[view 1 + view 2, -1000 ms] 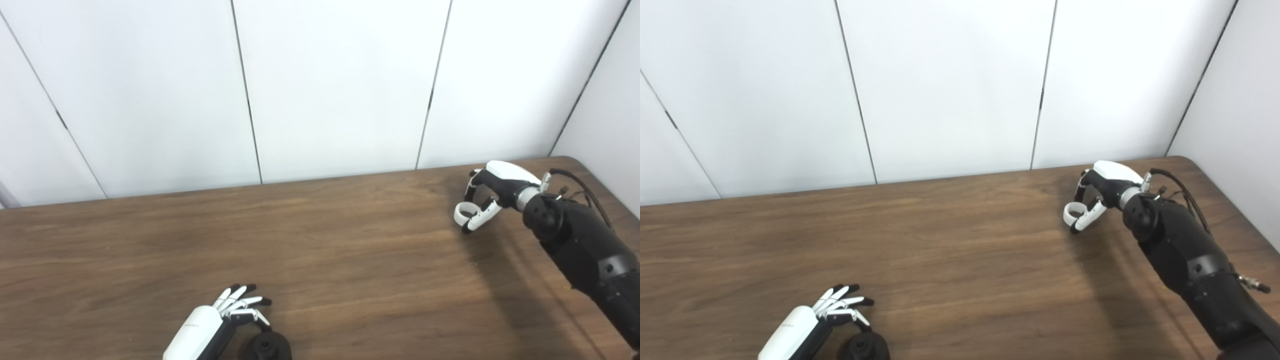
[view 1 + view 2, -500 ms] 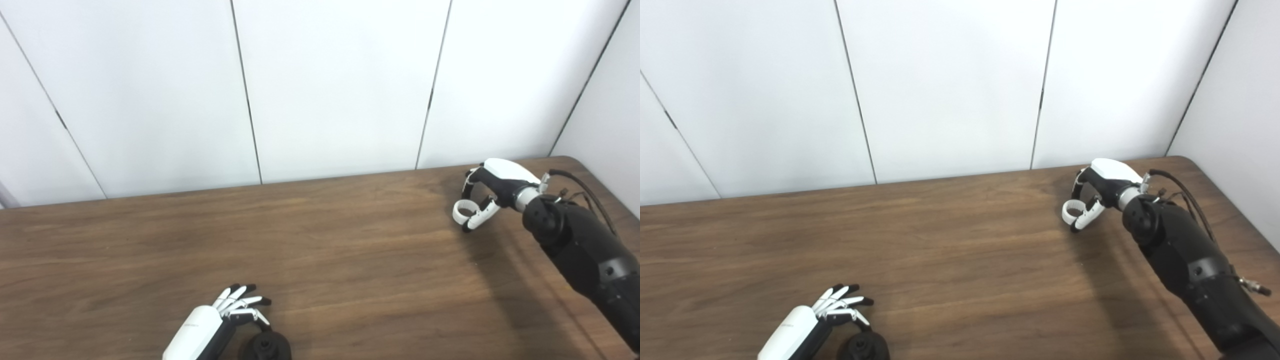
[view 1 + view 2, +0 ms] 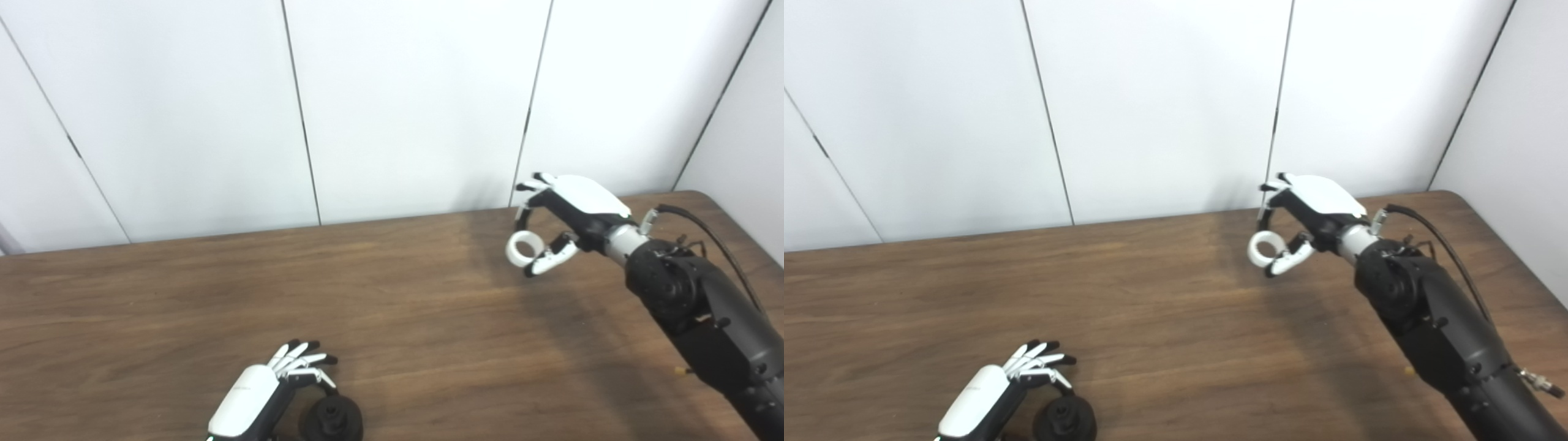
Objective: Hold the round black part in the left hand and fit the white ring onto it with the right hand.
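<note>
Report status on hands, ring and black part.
Right hand holds white ring, raised over table. Left hand beside round black part, grip unclear. Wide gap between, nothing blocking.

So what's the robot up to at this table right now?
It is putting two parts together. The right hand holds a white ring pinched in its fingers, lifted above the far right of the wooden table. The left hand sits at the near edge, fingers spread, beside the round black part; whether it grips it is unclear. The ring is far from the part, not fitted.
</note>
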`<state>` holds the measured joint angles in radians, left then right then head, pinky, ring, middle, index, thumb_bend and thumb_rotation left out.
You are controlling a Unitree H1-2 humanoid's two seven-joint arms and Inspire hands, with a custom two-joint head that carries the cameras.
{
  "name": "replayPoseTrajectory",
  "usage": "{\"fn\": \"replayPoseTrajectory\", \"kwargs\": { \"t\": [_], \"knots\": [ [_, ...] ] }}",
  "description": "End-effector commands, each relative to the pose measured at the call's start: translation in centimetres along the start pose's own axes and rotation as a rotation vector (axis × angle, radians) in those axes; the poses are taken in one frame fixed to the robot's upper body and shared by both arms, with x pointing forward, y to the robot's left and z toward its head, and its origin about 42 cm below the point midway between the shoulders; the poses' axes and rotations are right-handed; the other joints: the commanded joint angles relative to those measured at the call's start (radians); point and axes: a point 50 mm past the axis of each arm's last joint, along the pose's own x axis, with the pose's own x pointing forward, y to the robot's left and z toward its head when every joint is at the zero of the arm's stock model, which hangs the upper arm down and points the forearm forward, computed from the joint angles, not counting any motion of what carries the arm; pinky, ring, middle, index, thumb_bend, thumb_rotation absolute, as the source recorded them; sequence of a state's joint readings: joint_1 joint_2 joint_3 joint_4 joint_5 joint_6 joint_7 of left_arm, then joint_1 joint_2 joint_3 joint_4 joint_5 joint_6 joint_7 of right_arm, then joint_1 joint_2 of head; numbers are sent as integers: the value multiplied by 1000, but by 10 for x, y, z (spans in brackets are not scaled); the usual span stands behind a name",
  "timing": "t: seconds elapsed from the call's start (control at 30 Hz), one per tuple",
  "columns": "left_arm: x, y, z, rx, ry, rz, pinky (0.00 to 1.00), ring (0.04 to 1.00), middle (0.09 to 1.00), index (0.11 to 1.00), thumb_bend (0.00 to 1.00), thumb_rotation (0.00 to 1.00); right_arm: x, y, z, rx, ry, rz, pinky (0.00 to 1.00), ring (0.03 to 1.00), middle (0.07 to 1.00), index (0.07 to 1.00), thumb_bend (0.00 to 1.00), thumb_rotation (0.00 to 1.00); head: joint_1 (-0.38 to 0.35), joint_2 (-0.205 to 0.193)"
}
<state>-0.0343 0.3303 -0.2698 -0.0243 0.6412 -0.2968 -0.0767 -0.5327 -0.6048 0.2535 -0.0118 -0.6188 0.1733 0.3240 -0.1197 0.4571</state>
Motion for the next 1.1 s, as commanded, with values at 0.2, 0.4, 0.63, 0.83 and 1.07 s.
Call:
{"fn": "replayPoseTrajectory", "kwargs": {
  "t": [0.2, 0.4, 0.63, 0.83, 1.07],
  "knots": [
    [39, -9, -8, 74, -35, -49, 1000, 940, 824, 480, 520, 46, 4, -21, 38, -38, -147, -26, 1000, 1000, 910, 476, 517, 123, 3, 13],
    [65, -29, -16, 70, -19, -121, 1000, 954, 839, 480, 520, 46, 2, -15, 62, -26, -221, 4, 1000, 1000, 903, 476, 517, 124, 20, 18],
    [84, -45, -19, 87, 12, -201, 1000, 972, 856, 481, 520, 48, 2, 12, 87, 13, -311, 51, 1000, 1000, 905, 477, 518, 126, 31, 14],
    [88, -54, -17, 99, 6, -219, 1000, 973, 856, 482, 520, 48, 3, 30, 103, 32, -355, 74, 1000, 1000, 907, 478, 518, 126, 33, 20],
    [88, -63, -20, 145, 4, -243, 1000, 966, 850, 482, 521, 49, 4, 40, 120, 59, -396, 94, 1000, 1000, 906, 477, 518, 127, 36, 26]
  ]
}}
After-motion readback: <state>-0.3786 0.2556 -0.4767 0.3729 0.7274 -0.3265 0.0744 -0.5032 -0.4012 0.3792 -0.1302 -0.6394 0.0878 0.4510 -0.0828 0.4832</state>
